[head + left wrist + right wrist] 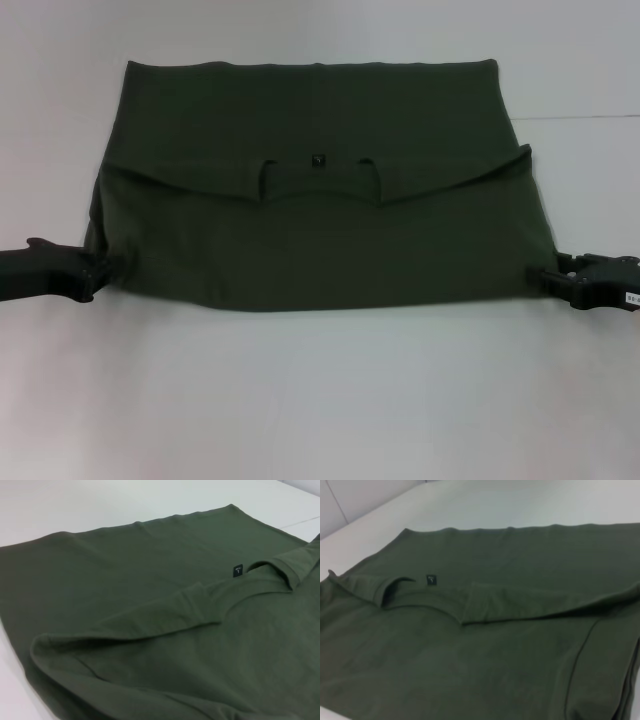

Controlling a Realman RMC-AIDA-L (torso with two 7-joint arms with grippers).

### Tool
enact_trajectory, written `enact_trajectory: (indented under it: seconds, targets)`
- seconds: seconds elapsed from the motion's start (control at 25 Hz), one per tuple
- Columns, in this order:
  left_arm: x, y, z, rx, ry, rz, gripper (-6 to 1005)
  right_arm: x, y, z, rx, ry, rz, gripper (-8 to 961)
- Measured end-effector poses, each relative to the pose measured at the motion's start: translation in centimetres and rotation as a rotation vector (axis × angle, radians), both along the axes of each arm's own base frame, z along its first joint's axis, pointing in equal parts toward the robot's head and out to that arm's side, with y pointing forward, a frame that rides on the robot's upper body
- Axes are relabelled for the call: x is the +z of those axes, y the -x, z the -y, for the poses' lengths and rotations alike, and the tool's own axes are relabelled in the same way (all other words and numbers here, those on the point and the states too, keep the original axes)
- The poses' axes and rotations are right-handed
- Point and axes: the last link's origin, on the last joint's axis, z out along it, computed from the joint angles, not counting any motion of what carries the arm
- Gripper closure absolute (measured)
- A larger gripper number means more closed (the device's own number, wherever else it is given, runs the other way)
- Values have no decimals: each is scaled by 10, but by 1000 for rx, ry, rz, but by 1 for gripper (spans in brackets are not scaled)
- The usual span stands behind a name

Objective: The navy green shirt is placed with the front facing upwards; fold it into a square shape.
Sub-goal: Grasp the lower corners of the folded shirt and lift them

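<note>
The navy green shirt (pixel 320 225) is lying across the middle of the head view on the white table (pixel 320 400), already doubled over; the collar end is resting folded toward the lower half of the frame, its neckline curve and small dark label (pixel 318 159) sitting just above centre, and no chest lettering is showing. The left gripper (pixel 98 272) is sitting at the lower left corner of the cloth, touching its edge; the right gripper (pixel 560 280) is mirroring it at the lower right corner; the left claw is pinching fabric; whether the right one is pinching fabric or standing spread I cannot tell, since the tips are merging with the dark cloth and neither wrist view is showing fingers.

Judging from this, the step in hand is working the two near corners for the next fold. To do it well, both arms should be gripping every layer at the corner, not just the top one; lifting together at equal height; keeping the near edge taut between them; and laying it down square against the far hem so the sides are lining up.
</note>
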Motion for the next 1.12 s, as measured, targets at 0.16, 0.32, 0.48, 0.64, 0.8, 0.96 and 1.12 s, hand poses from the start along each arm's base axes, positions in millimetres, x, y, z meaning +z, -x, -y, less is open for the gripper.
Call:
enact_trajectory:
  seconds: [0.16,0.32,0.48,0.64,0.8,0.96,1.12]
  targets:
    - [0,0,0,-5,-1,-2,929,-2,1,-1,5,14,11,477]
    - [0,0,0,-4,-2,-2,929,-1,2,-2,8,16,20,636]
    - [0,0,0,-4,-6,4,929,0,2,-2,4,15,19,736]
    - [1,0,3,-41,-15,9,930,3,-1,0,-5,11,19,817]
    - [1,3,13,-102,-1,-7,930,3,-5,5,-9,14,18,897]
    - [3,6,28,-149,25,-16,930,3,-6,13,11,26,15,905]
    - [4,11,47,-207,43,-24,930,5,-7,29,57,45,-6,908]
